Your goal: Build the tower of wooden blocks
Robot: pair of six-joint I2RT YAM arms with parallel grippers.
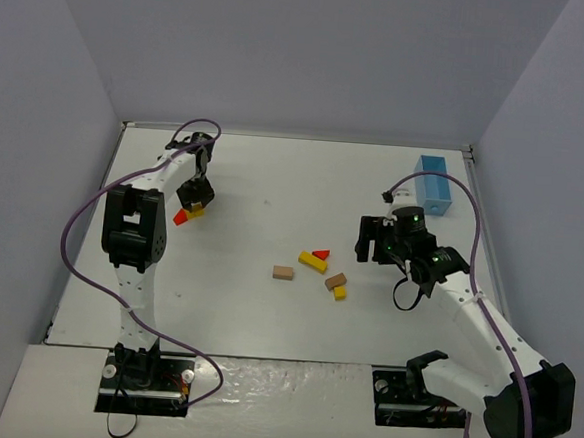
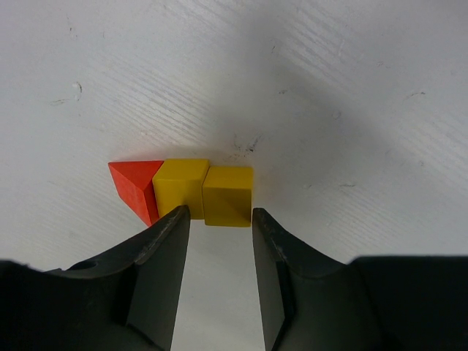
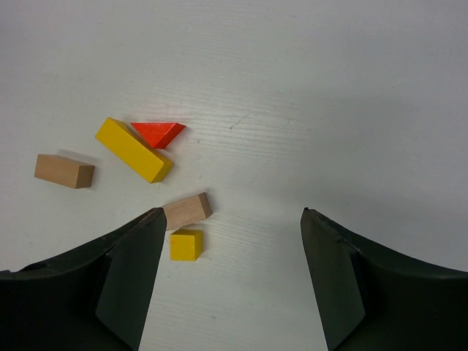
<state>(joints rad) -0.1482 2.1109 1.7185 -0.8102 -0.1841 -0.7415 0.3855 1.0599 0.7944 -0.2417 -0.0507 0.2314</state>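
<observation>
Near the left gripper (image 1: 195, 198) a red wedge (image 1: 180, 216) and yellow blocks (image 1: 199, 211) lie in a row on the table. In the left wrist view the row reads red wedge (image 2: 135, 186), yellow block (image 2: 180, 186), yellow cube (image 2: 228, 194). The left gripper (image 2: 218, 218) is open and empty, with the cube just beyond its tips. At mid-table lie a tan block (image 1: 284, 273), a yellow bar (image 1: 312, 262), a red wedge (image 1: 321, 253), a second tan block (image 1: 335, 280) and a yellow cube (image 1: 340, 293). The right gripper (image 1: 371, 242) is wide open and empty to their right. No stack stands anywhere.
A light-blue box (image 1: 435, 185) stands at the back right, behind the right arm. In the right wrist view the loose blocks lie left of the gripper (image 3: 232, 213): yellow bar (image 3: 134, 150), red wedge (image 3: 157, 133), tan block (image 3: 187, 210), yellow cube (image 3: 186, 244).
</observation>
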